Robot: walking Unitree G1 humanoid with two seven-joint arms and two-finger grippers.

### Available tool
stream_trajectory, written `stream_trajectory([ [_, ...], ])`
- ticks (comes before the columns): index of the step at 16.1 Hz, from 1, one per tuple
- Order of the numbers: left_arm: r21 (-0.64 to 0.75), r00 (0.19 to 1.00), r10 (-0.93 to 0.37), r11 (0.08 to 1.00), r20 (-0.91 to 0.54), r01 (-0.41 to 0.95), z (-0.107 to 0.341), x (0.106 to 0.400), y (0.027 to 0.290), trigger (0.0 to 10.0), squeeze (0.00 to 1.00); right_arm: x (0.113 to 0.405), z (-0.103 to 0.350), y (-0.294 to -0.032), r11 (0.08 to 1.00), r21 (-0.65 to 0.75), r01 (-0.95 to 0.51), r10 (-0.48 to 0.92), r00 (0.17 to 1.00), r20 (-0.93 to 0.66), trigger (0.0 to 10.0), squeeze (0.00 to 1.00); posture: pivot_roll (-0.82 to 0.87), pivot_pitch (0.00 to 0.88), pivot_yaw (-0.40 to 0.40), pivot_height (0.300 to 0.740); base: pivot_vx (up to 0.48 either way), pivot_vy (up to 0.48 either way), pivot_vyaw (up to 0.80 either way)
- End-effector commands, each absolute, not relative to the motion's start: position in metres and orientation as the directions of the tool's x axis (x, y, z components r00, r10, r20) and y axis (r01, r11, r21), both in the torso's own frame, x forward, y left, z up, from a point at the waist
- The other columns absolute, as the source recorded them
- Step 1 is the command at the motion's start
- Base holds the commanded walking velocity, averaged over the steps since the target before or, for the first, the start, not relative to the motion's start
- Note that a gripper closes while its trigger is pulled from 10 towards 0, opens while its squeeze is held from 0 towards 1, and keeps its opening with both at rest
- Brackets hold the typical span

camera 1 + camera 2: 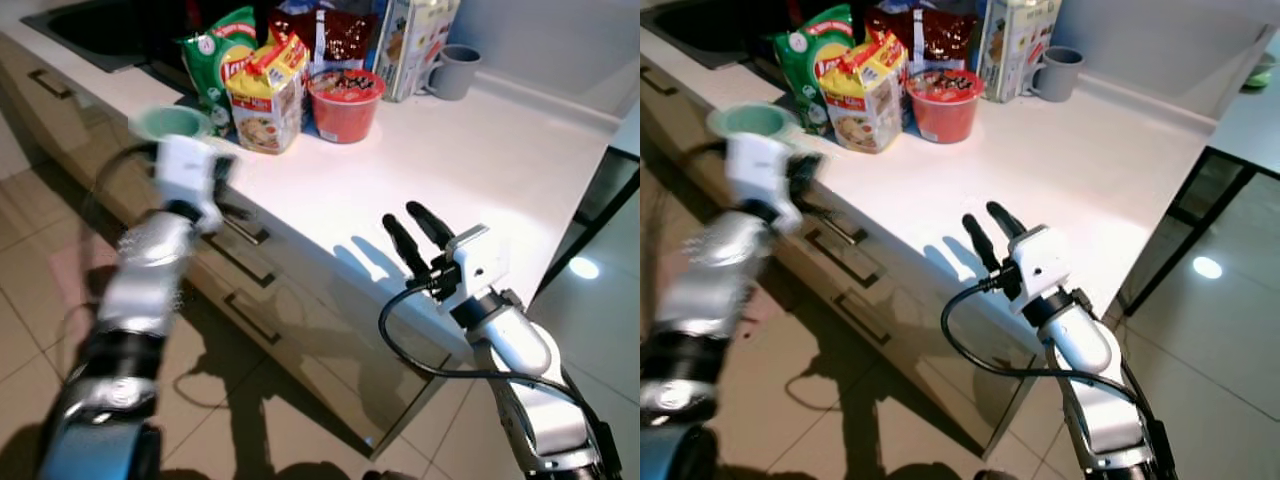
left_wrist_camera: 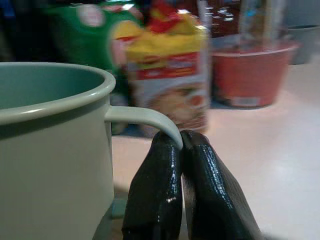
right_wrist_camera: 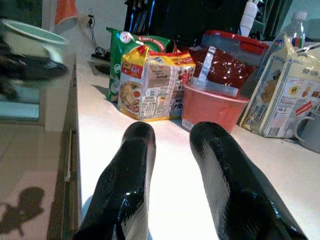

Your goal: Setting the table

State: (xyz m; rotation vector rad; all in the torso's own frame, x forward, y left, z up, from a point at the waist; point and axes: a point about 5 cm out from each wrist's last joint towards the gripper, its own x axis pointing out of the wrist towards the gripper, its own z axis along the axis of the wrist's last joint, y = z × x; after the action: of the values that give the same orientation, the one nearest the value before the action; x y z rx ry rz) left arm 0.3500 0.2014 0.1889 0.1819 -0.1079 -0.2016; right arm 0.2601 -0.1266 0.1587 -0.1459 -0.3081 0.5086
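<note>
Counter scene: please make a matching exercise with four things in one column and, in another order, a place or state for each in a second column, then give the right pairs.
Things
1. green mug
2. grey mug
3. red bowl
4. right gripper

Places or states
A. open, over the near edge of the white counter
B. stands next to the yellow noodle pack
C. its handle is pinched by the left gripper
D. at the back of the counter, beside the tall carton

Pairs: 1-C, 2-D, 3-B, 4-A
</note>
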Motion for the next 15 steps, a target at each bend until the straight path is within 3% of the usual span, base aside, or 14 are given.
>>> stream_trajectory([
  [1,0.175,0.977,-0.192,0.969,0.091,0.174,0.19,0.344,0.209,0.0,0.0,0.262,0.158,-0.13,0.863,-0.228,-0.451,0.499,0.828,0.255,10.0,0.0,0.08,0.0,-0.039,0.74,0.0,0.0,0.0],
  [7,0.05,0.978,-0.198,0.979,0.067,0.195,0.167,0.302,0.233,0.0,0.0,0.271,0.148,-0.133,0.869,-0.206,-0.449,0.489,0.843,0.224,10.0,0.0,0.11,0.0,-0.066,0.74,0.0,0.0,0.0],
  [12,0.02,0.983,-0.171,0.985,0.073,0.17,0.168,0.294,0.248,0.0,0.0,0.275,0.145,-0.139,0.881,-0.195,-0.43,0.466,0.859,0.213,10.0,0.0,0.11,0.0,-0.078,0.74,0.0,0.0,0.0],
  [15,0.026,0.981,-0.184,0.983,0.057,0.183,0.162,0.293,0.238,0.0,0.0,0.276,0.143,-0.142,0.888,-0.182,-0.422,0.454,0.867,0.205,10.0,0.0,0.1,0.0,-0.074,0.74,0.0,0.0,0.0],
])
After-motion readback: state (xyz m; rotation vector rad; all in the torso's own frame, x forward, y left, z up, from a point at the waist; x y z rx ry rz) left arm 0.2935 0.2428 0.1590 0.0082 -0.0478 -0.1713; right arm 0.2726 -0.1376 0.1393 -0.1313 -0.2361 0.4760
